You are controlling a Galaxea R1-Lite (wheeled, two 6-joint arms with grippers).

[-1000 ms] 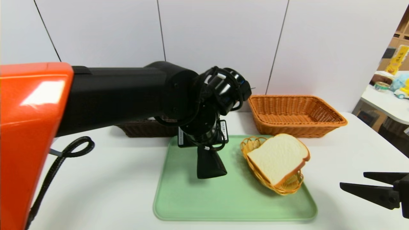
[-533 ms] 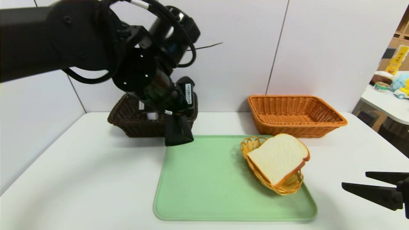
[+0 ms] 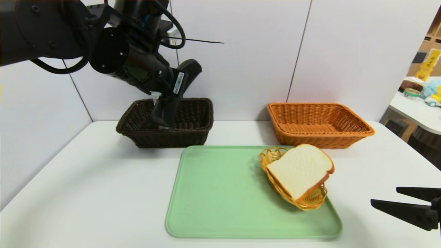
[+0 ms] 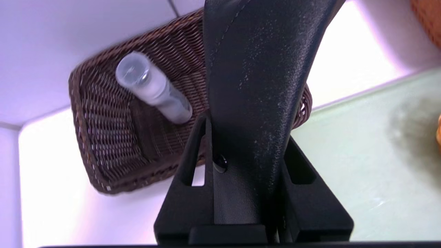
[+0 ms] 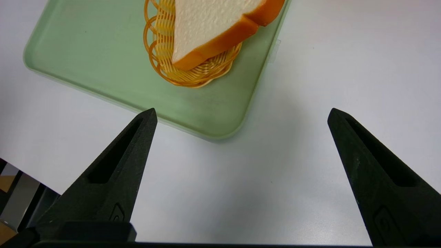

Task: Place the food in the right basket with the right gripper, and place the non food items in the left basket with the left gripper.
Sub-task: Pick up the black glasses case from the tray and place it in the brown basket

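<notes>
Left end effector [image 4: 246, 165] clamped on long black soft glasses case [image 4: 255, 86], held above deep dark brown woven basket [image 3: 168, 139]. Case should be centred inside the rim, lowered clear of the translucent white bottle [image 4: 155, 88], then released.

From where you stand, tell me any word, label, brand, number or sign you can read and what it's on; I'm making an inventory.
None can be quoted with certainty:
Left arm's white label: print too small to read.
Yellow item on the side table: markings too blurred to read.
Round tin there: too small to read.
</notes>
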